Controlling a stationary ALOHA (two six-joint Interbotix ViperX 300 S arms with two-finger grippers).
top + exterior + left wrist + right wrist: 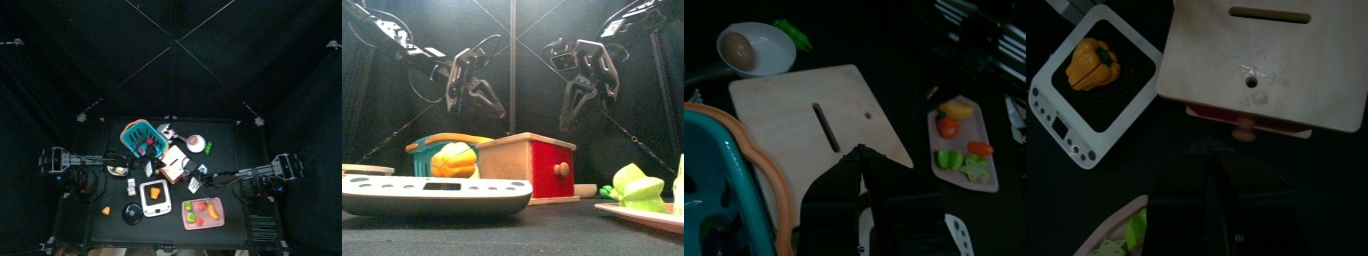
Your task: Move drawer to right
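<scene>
Here, from the front, a white kitchen scale (433,194) lies nearest on the left, with a yellow-orange bell pepper (456,160) resting on it. Just behind the scale stands a teal basket (436,146) with an orange rim. Right of the basket, at the middle of the table, sits the drawer (537,164): a small pale wooden box with a red front panel and a round wooden knob (563,171), the red face turned toward the right. From above, the drawer (175,160) lies between the teal basket (138,137) on its far left and a pink tray (203,211) of toy food at the near right, with the scale (155,196) just on its near side. A white bowl (197,144) sits just beyond the drawer on the far side.

The left gripper (472,98) hangs in the air above the near side of the basket, left of the drawer, touching nothing. In its wrist view the two black jaws of the left gripper (859,157) meet at their tips, closed together, over the drawer's wooden top (815,113), which has a thin slot.

The right gripper (575,108) hangs above the drawer's right side, also clear of it. Its wrist view shows the right gripper (1213,150) with jaws pressed together, empty, just off the red front and knob (1241,130).

At the far right of the front view, green toy vegetables (639,188) lie on the tray.
</scene>
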